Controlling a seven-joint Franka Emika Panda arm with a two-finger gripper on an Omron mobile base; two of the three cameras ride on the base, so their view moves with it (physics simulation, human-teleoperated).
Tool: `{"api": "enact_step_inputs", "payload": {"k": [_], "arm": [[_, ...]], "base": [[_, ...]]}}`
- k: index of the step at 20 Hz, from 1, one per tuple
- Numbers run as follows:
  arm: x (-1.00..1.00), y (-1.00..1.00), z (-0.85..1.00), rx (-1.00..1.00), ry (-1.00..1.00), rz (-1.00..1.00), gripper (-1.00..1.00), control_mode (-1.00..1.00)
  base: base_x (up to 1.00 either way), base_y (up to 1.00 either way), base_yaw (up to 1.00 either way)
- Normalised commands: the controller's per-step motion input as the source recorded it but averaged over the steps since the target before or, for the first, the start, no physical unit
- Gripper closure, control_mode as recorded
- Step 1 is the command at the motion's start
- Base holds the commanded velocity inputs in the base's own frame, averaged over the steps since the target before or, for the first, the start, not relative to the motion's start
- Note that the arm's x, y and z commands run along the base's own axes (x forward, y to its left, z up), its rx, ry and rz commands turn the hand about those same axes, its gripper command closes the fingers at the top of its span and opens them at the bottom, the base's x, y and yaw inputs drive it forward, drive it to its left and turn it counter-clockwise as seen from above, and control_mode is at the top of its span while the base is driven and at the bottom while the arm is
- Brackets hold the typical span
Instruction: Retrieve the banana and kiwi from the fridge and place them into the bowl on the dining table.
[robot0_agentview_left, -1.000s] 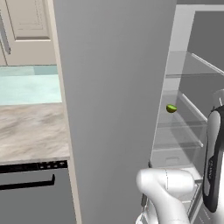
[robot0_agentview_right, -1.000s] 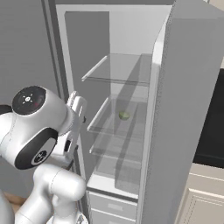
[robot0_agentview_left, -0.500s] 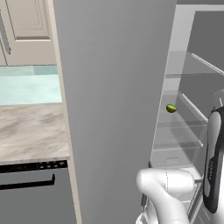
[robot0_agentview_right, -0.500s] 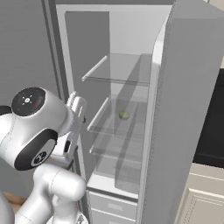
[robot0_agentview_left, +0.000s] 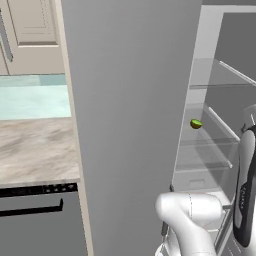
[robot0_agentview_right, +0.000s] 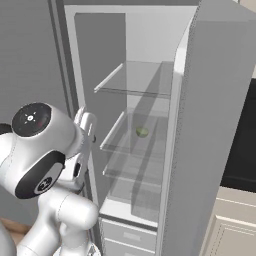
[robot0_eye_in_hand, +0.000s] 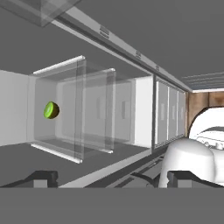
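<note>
Fridge (robot0_agentview_right: 215, 125) open, kiwi (robot0_eye_in_hand: 51, 110) on glass shelf ahead-left of pincer (robot0_eye_in_hand: 111, 178) | pincer released, empty | step: approaching kiwi | next: advance, straddle fruit, clench

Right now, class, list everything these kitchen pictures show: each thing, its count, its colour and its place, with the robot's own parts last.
fridge: one, grey, door swung open, white inside.
glass shelves: several, clear, stacked inside the fridge.
kiwi: one, yellow-green, on a middle glass shelf, toward the back.
drawers: white, below the shelves.
counter: one, beige marbled, left of the fridge.
wall cabinets: cream, above the counter.
dark appliance front: one, under the counter.
arm: one, white with dark joints, in front of the fridge.
claw: one, dark fingertips, open, holding nothing.
</note>
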Motion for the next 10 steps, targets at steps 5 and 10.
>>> {"api": "enact_step_inputs", "payload": {"k": [5, 10], "arm": [[-0.08, 0.0, 0.0, -0.07, 0.01, 0.14, -1.0, -1.0], [0.0, 0.16, 0.0, -0.11, 0.07, 0.19, -1.0, -1.0]], "base": [[0.0, 0.0, 0.0], [0.0, 0.0, 0.0]]}}
